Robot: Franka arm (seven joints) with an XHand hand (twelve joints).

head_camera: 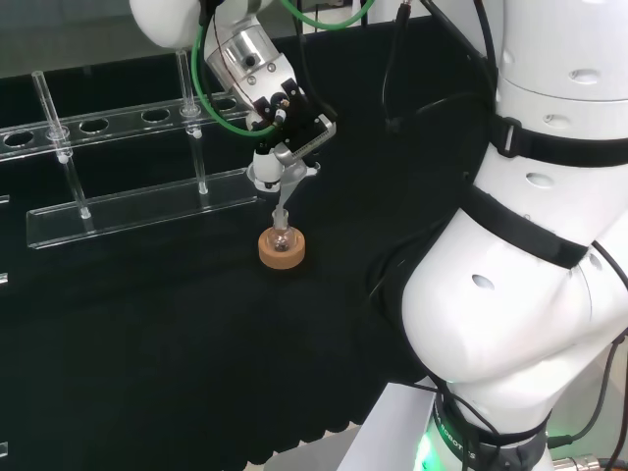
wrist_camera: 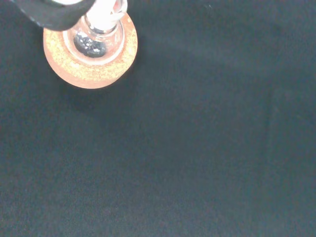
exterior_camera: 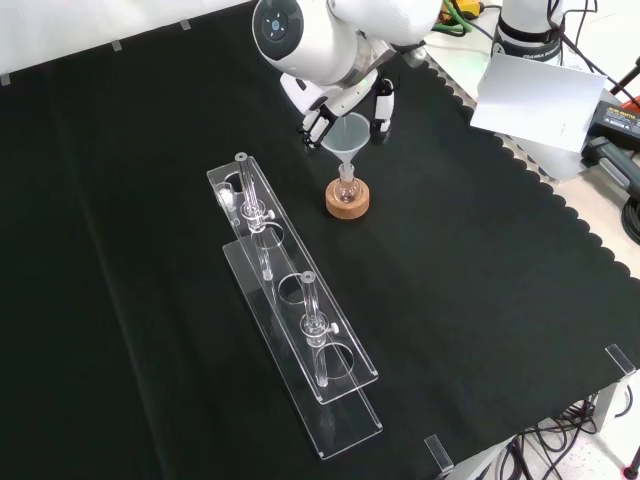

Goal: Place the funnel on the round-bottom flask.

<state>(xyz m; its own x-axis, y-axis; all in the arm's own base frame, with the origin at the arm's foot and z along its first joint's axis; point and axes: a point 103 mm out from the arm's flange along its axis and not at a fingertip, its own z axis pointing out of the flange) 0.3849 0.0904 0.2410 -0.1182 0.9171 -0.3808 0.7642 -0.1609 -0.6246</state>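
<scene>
The fingers [exterior_camera: 381, 112] were curled about the rim of the clear funnel [exterior_camera: 346, 133], black tips showing on either side of its cone in the front view, so the hand [head_camera: 294, 137] was clamped on the funnel rather than spread. In the head view the hand hung just above the cone, with green and black cables running up along the wrist. The funnel stood upright, its narrow stem pointing down into the neck of the round-bottom flask [exterior_camera: 346, 189]; whether the stem was resting in the neck or only hovering within it I could not quite make out, as the glass was clear and hard to read. The flask was small and sat in a cork ring [head_camera: 281, 248] on the table [exterior_camera: 480, 300], which was covered in black cloth. Seen past the palm in the wrist view, the flask's bulb [wrist_camera: 96, 42] lay inside the orange-brown ring, with a blurred part of the hand over it. Beside the flask, on its left in the front view and beyond it in the head view, stood a long clear plastic rack [exterior_camera: 300, 320] with round holes in its upper shelf and a few upright glass tubes [exterior_camera: 312, 305] set in it. The rack stood apart from the cork ring.
</scene>
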